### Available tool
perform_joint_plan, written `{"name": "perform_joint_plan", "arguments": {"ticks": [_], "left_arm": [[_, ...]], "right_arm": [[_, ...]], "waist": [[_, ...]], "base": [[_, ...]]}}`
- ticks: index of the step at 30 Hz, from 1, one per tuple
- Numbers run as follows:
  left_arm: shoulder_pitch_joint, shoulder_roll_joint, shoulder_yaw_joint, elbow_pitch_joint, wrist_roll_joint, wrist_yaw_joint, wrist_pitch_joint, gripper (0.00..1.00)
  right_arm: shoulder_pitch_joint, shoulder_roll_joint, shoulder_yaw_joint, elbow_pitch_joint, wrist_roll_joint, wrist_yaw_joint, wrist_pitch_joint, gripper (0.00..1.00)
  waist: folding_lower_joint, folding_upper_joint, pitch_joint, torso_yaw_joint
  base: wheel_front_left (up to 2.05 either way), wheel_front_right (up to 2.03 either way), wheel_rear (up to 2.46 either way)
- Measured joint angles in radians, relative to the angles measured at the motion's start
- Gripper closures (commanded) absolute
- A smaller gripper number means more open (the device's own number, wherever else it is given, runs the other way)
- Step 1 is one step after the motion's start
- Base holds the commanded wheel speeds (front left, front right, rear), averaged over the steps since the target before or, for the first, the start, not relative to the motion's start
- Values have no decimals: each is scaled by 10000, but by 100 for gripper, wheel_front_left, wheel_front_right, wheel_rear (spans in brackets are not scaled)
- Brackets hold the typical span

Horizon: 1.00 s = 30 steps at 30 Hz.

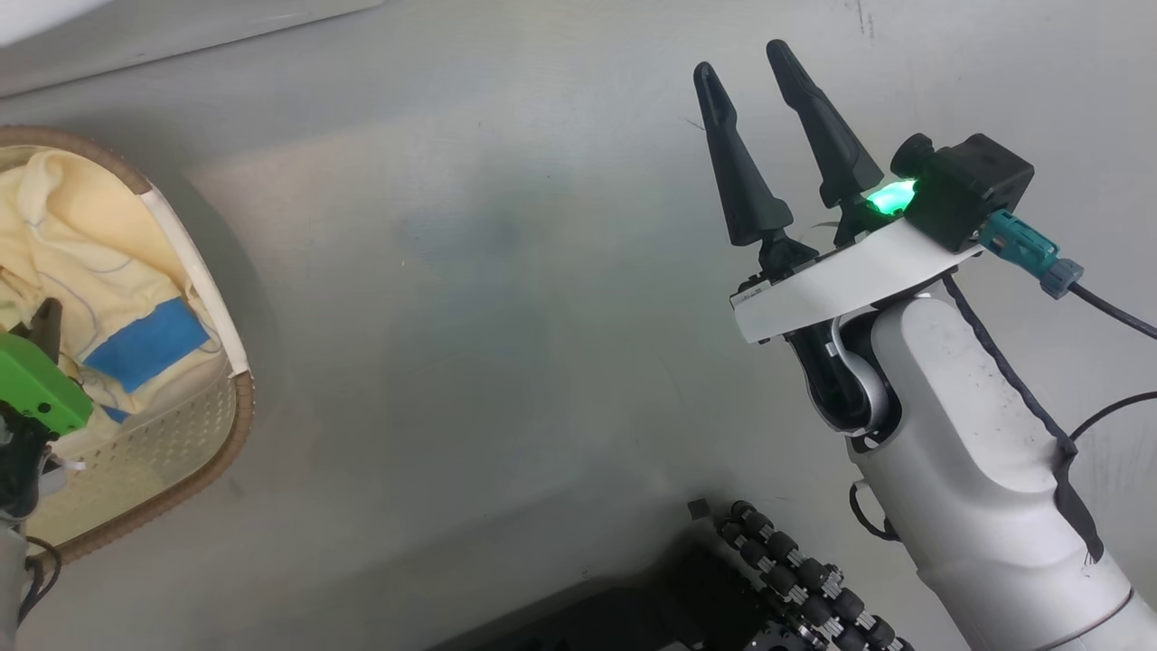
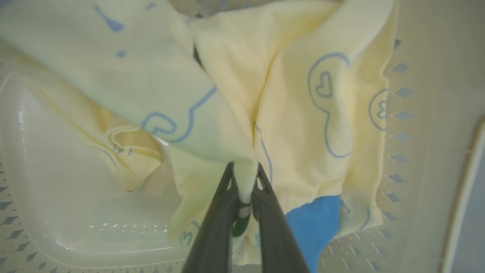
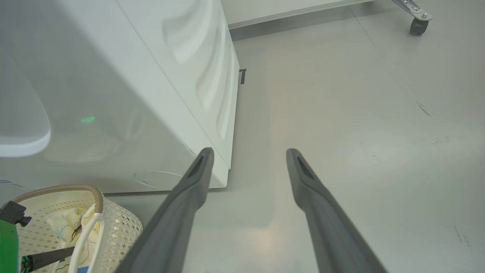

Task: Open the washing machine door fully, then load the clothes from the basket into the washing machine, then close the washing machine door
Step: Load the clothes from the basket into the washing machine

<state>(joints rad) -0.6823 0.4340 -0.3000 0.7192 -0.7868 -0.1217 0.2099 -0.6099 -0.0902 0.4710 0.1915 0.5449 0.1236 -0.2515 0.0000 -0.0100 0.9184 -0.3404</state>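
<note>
One fold of the cream-yellow soft garments (image 2: 303,113), printed with thin blue line-drawn hearts and carrying a bright blue band, is being clenched between the two dark fingers of our left pincer (image 2: 244,170). The jaws are pressing nearly together with only that ridge of cloth between them. The ridge is running along the fingers, and the rest of the cloth is spreading beyond the tips and to both sides. It is draping over the pale bottom and perforated wall of the small rounded cream plastic basket (image 1: 242,420) with its brown rim band. We are judging the cloth to be lying inside the basket, not yet lifted clear of it.

In the head view the basket is sitting at the far left of the scene on the grey floor (image 1: 497,271). Our left arm is reaching into it, so that arm is plainly the nearer one. Our right pincer (image 1: 741,59) is hanging released, jaws spread wide and grasping nothing, well apart to the right over bare floor.

In the right wrist view the big white washing machine (image 3: 113,94) is rising just beyond the basket, on its far side. We are therefore judging that the coming move is turning on one relation. The cloth needs to be going up out of the basket first, then away toward the far side where the machine is standing. We cannot tell from here where its drum opening is lying.
</note>
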Motion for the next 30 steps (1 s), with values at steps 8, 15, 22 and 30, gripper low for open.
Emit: {"name": "perform_joint_plan", "arguments": {"ticks": [8,15,22,30], "left_arm": [[1,-105,-433,-19,-307,0,-616,100],[202,-213,-991,-297,-410,0,-1319,100],[662,-280,-1549,-656,-677,0,-1985,100],[1244,-278,-1992,-901,-1026,0,-2685,100]], "right_arm": [[-88,69,-29,100,-2,0,0,0],[-88,79,-100,221,-29,0,0,0],[-73,-25,-136,439,-61,0,0,0],[48,-100,-81,637,-61,0,0,0]], "waist": [[0,0,-214,121],[0,0,-629,298],[0,0,-1176,560],[0,0,-1881,876]], "base": [[0,0,0],[0,0,0],[0,0,0],[0,0,0]]}}
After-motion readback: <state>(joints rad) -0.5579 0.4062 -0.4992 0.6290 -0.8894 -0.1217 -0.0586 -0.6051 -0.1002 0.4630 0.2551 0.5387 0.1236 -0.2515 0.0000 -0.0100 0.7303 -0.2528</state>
